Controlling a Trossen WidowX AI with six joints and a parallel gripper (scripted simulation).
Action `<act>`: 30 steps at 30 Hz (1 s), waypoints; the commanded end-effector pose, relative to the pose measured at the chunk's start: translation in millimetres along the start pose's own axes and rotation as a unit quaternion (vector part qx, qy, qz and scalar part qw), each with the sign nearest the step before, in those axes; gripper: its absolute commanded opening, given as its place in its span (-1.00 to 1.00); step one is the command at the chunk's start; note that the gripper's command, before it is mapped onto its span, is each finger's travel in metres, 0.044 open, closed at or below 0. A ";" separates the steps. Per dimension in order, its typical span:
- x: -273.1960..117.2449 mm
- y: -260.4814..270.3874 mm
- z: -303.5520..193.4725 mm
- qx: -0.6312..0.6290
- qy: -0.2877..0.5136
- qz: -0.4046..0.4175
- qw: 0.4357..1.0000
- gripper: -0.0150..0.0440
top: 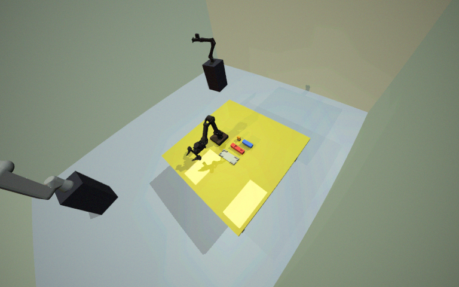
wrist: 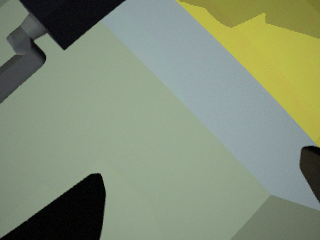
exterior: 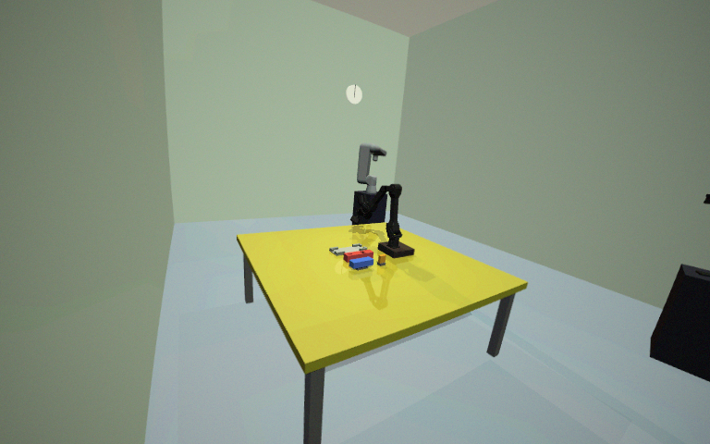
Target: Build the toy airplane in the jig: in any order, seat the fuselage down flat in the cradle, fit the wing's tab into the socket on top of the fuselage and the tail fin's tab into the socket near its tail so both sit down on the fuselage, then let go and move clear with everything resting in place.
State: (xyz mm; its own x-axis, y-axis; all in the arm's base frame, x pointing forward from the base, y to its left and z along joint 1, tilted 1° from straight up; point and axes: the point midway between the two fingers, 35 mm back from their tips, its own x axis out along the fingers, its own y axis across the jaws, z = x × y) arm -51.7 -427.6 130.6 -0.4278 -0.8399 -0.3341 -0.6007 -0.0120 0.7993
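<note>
The red fuselage (top: pixel 237 148) (exterior: pixel 354 256) lies on the table beside the pale grey jig (top: pixel 229 157) (exterior: pixel 348 250), not in it. Dark sockets show on its top. The blue wing (top: pixel 247 143) (exterior: pixel 361 263) lies separately on the fuselage's other side. The small orange tail fin (top: pixel 238 138) (exterior: pixel 382 258) stands apart near the wing and the arm's base. My gripper (top: pixel 192 155) (wrist: pixel 203 171) is open and empty, with its fingers wide apart. It hangs above the table near an edge, away from the jig and all three parts. The wrist view shows none of the parts.
My arm's dark base (top: pixel 219 137) (exterior: pixel 396 249) stands on the yellow table (top: pixel 278 142) (exterior: pixel 430 291) near the parts. Off the table, a grey arm stands on a dark pedestal (top: pixel 86 194) (exterior: pixel 370 207) and a black arm on another pedestal (top: pixel 214 75) (exterior: pixel 697 321).
</note>
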 end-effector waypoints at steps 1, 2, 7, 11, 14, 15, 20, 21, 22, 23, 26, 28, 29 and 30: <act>0.0 0.0 0.0 0.000 0.000 0.000 1.000 0.95; -0.4 -1.1 -1.0 -0.003 0.001 -0.002 1.000 1.00; -19.6 -39.1 -33.6 -0.117 0.040 -0.064 0.990 1.00; -56.6 -89.6 -70.4 -0.271 0.106 -0.136 0.947 1.00; -91.0 -126.0 -90.5 -0.402 0.162 -0.182 0.882 1.00; -103.9 -137.6 -95.7 -0.444 0.182 -0.195 0.855 1.00; -175.7 -187.8 -110.1 -0.630 0.289 -0.235 0.681 1.00; -190.9 -195.9 -110.6 -0.661 0.310 -0.238 0.641 1.00; -204.8 -202.7 -110.3 -0.686 0.329 -0.240 0.602 1.00; -218.9 -209.0 -109.5 -0.710 0.348 -0.241 0.562 1.00; -261.5 -224.4 -103.4 -0.770 0.403 -0.235 0.435 1.00; -289.9 -231.8 -96.5 -0.800 0.436 -0.226 0.345 1.00; -303.9 -234.5 -92.2 -0.811 0.452 -0.220 0.299 1.00; -317.8 -236.6 -87.5 -0.820 0.468 -0.213 0.252 1.00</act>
State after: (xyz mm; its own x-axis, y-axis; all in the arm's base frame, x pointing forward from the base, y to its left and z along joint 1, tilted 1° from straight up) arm 263.8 -262.1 88.3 0.2390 -0.4607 -0.8548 0.9370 -0.1215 0.3274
